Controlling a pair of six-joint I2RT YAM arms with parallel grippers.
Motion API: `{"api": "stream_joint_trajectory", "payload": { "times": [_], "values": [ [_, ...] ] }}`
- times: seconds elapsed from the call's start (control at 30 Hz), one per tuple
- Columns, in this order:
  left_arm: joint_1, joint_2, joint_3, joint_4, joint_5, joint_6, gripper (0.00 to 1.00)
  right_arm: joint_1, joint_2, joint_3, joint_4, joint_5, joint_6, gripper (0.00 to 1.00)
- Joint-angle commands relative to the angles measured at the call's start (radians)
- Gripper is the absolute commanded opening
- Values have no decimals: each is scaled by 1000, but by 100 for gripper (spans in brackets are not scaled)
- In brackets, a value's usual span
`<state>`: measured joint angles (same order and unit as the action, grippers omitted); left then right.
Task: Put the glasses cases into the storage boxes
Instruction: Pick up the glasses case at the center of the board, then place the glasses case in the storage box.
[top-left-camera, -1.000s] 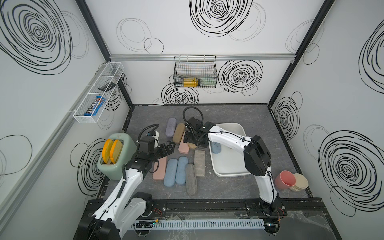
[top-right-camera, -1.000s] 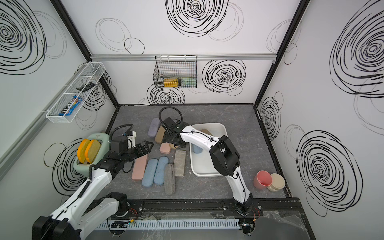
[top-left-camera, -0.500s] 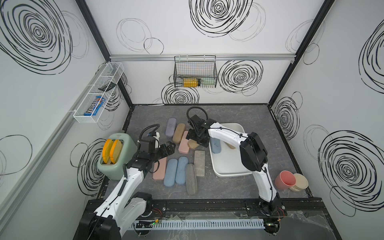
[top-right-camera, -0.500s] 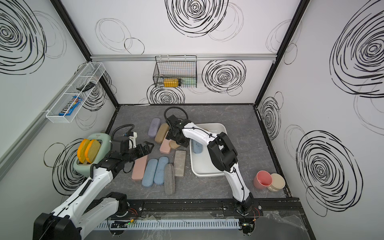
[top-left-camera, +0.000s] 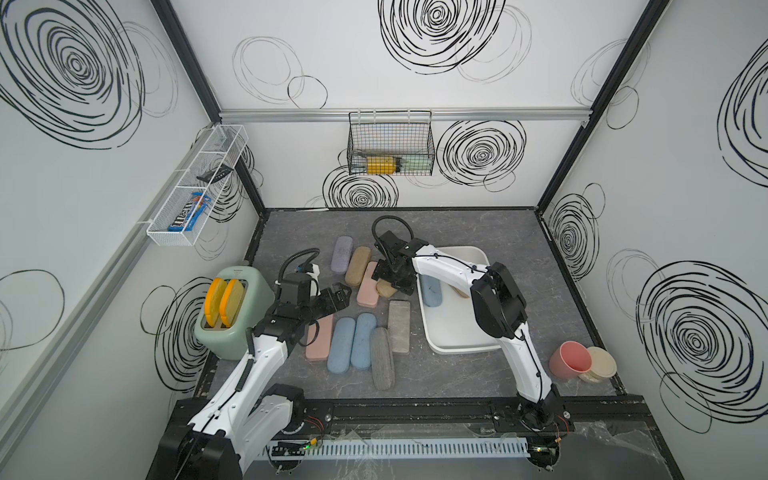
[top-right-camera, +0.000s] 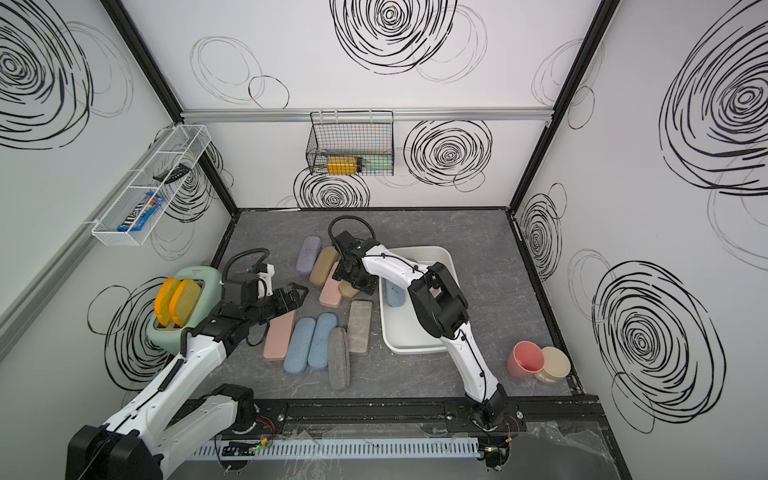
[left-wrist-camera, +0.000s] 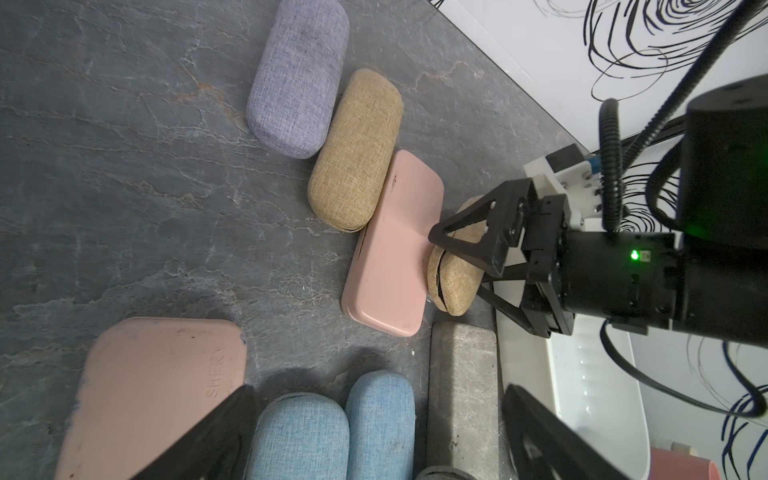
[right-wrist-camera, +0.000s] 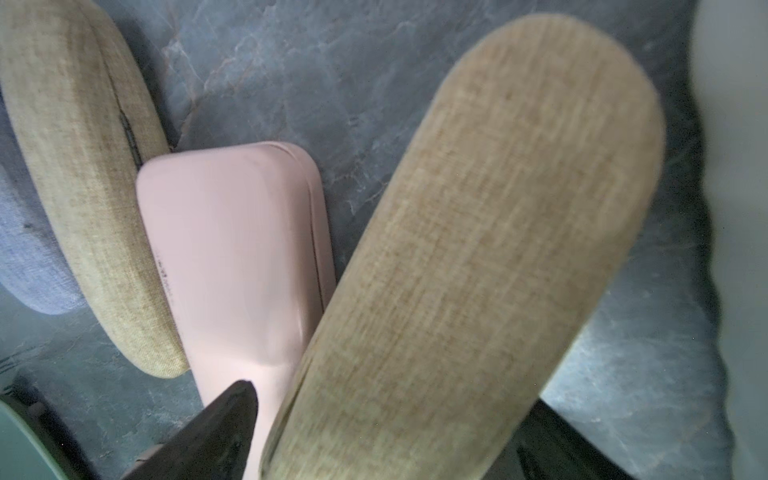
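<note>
1. Fingers of the left arm (left-wrist-camera: 208, 440) stand wide apart and hold nothing. They hover over the near row of cases, above the far end of the large pink case (top-left-camera: 319, 343).
2. Right of that pink case on the table (top-left-camera: 291, 232) lie a pair of blue cases (top-left-camera: 343, 347), a dark grey case (top-left-camera: 382, 365) and a flat stone-grey case (top-left-camera: 399, 320). All run roughly front to back, and none is in the bin.
3. Behind them, a lilac case (top-left-camera: 341, 254), a tan case (top-left-camera: 358, 266) and a smaller pink case (top-left-camera: 368, 289) lie side by side on a slant.
4. The right arm's fingers (right-wrist-camera: 224, 428) straddle a second tan case (right-wrist-camera: 478, 270). It lies on the table close against that smaller pink case and just beside the bin's left wall.
5. In the right wrist view its long axis runs out between the fingers on a slant to the upper right, so they span its narrow width. That view is blurred, so I cannot tell whether they already press on the case.
6. The right arm is clearly the nearer one. The storage bin (top-left-camera: 461, 350) lies directly to the right of the fingers, so my judgement is that the move needs a firm squeeze, a lift over the low wall and a short carry rightward.
7. A blue case (top-left-camera: 431, 291) already lies in the bin along its left wall. Something tan beyond it is mostly hidden by the right arm.
</note>
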<state>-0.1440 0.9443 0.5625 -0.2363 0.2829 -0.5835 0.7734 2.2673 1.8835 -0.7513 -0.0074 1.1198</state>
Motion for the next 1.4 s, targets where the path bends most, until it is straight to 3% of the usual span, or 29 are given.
{"api": "stream_joint_trajectory", "payload": {
  "times": [0.0, 0.57, 1.03, 1.37],
  "values": [
    [-6, -1, -10, 31, -7, 7, 96, 0, 18, 16, -19, -12, -25, 90],
    [-21, -5, -9, 23, -14, 5, 96, 51, 35, 71, -68, 61, -227, 66],
    [-27, -6, -3, 6, -23, 1, 96, 116, -45, 111, -72, 168, -419, 60],
    [-22, -15, 2, -1, -33, -1, 96, 119, -269, -2, -41, 302, -538, 59]
  ]
}}
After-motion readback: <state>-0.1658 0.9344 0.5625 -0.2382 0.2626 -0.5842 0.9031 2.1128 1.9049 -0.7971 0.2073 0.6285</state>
